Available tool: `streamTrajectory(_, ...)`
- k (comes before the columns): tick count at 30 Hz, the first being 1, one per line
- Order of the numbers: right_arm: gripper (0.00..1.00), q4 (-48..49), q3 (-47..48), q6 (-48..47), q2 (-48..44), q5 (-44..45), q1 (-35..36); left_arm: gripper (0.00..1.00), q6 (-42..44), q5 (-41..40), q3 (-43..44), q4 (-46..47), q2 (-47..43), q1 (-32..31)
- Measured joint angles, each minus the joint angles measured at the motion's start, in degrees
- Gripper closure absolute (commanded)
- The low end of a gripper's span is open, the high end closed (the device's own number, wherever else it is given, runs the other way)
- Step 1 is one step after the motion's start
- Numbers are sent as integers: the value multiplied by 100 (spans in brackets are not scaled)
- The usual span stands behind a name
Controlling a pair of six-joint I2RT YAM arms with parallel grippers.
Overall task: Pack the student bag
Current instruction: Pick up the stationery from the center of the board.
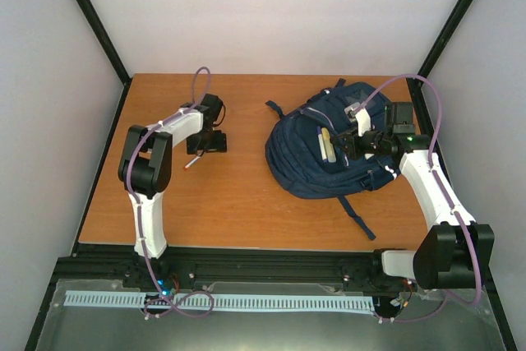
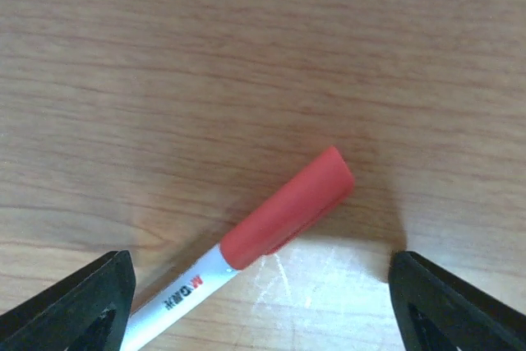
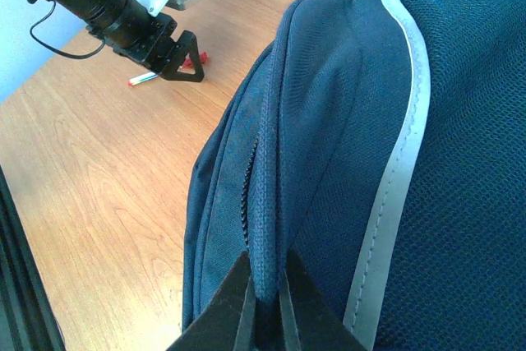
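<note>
The student bag [image 1: 316, 158], navy with pale stripes, lies on the right half of the wooden table. My right gripper [image 3: 265, 306] is shut on a fold of the bag's [image 3: 411, 162] fabric beside its zipper, at the bag's right side [image 1: 352, 144]. A pen with a white barrel and red cap [image 2: 288, 207] lies flat on the table at the left [image 1: 191, 163]. My left gripper [image 2: 261, 285] stands open just above it, one finger on each side and nothing gripped. The right wrist view shows that gripper [image 3: 177, 67] and the pen [image 3: 164, 71] in the distance.
A bag strap [image 1: 359, 218] trails toward the table's near edge, and another [image 1: 275, 108] reaches out to the bag's left. Black frame posts [image 1: 94, 22] and white walls ring the table. A black rail [image 1: 263, 265] runs along the front.
</note>
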Motion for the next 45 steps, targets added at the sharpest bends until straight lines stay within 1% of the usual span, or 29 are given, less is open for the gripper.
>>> streamTrajectory(1, 97, 0, 0, -4, 0, -4, -2, 20, 0, 61, 7, 4, 4, 7)
streamTrajectory(2, 97, 0, 0, -9, 0, -7, -9, 26, 26, 166, 4, -11, 7, 11)
streamTrajectory(4, 97, -2, 0, -22, 0, -17, -13, 32, 20, 422, -39, -20, 0, 13)
streamTrajectory(7, 97, -4, 0, -42, 0, -35, -17, 36, 0, 708, -225, 15, -127, 9)
streamTrajectory(12, 97, -9, 0, -50, 4, -52, -17, 43, -59, 1209, -778, 44, -531, -129)
streamTrajectory(13, 97, -9, 0, -50, 11, -66, -17, 47, -66, 1252, -852, 28, -584, -203)
streamTrajectory(15, 97, -15, 0, -57, 24, -90, -20, 60, -107, 1311, -922, -9, -629, -376)
streamTrajectory(17, 97, -20, 0, -63, 33, -109, -20, 67, -133, 1333, -940, -28, -632, -553)
streamTrajectory(22, 97, -24, 0, -66, 35, -122, -22, 80, -240, 1419, -953, -72, -627, -754)
streamTrajectory(28, 97, -26, 0, -66, 35, -122, -22, 94, -332, 1377, -898, -227, -590, -789)
streamTrajectory(31, 97, -28, 0, -66, 35, -122, -22, 97, -337, 1368, -879, -319, -586, -798)
streamTrajectory(35, 97, -28, 0, -66, 33, -122, -22, 98, -365, 1482, -866, -463, -616, -828)
streamTrajectory(38, 97, -33, 0, -66, 33, -125, -22, 97, -446, 1888, -852, -490, -807, -896)
streamTrajectory(41, 97, -37, 0, -66, 33, -125, -22, 97, -588, 2387, -715, -363, -1263, -1078)
streamTrajectory(45, 97, -39, 0, -66, 33, -125, -22, 97, -811, 3042, -293, 153, -1939, -1440)
